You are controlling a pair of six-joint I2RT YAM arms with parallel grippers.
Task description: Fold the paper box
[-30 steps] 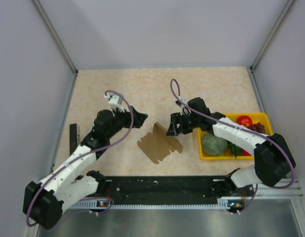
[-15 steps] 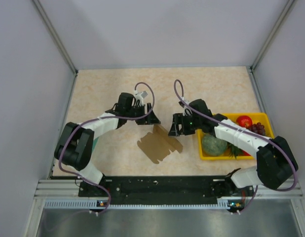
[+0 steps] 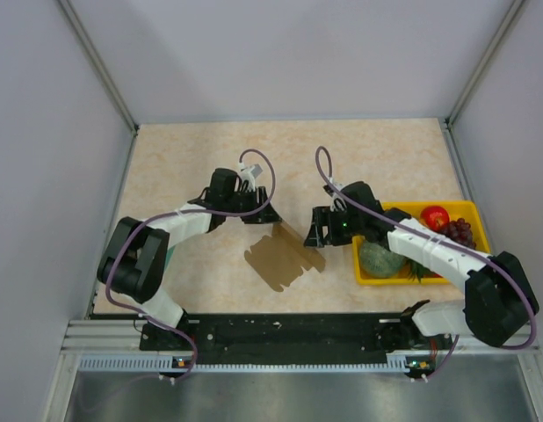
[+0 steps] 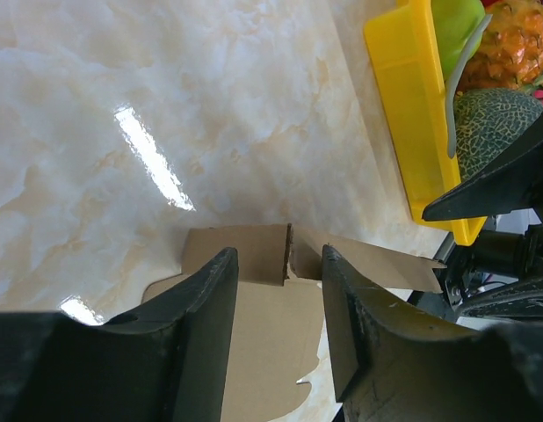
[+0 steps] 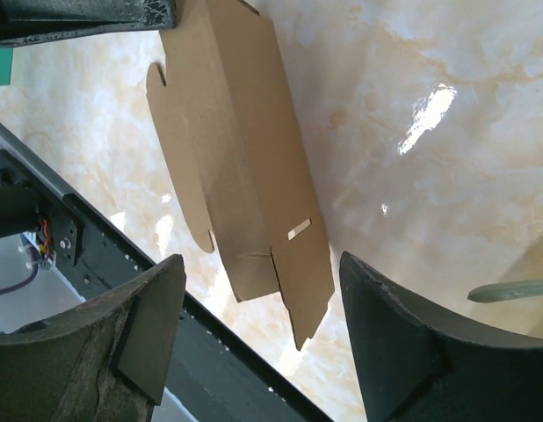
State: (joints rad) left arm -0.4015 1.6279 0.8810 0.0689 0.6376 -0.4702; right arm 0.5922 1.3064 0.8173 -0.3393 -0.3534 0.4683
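Lying on the worktop (image 3: 386, 158), the box (image 3: 285, 257) is a partly folded brown sheet with flaps, set slantwise between the two arms and just left of the tray (image 3: 396, 280). The left pincer (image 3: 258, 215) sits low at the box's far left corner. Its wrist view shows the fingers apart, partly open, with a notched flap edge showing in the gap between them. Whether the pads touch the card cannot be told. The right pincer (image 3: 317, 230) hangs at the box's far right corner, close to the tray's left wall, its fingers spread wide with nothing between them. Its wrist view looks down on the sheet, where the creases, a rounded tab and a small slot are plain. The yellow tray holds a melon (image 3: 380, 258), a tomato (image 3: 435, 215) and grapes (image 3: 460, 229).
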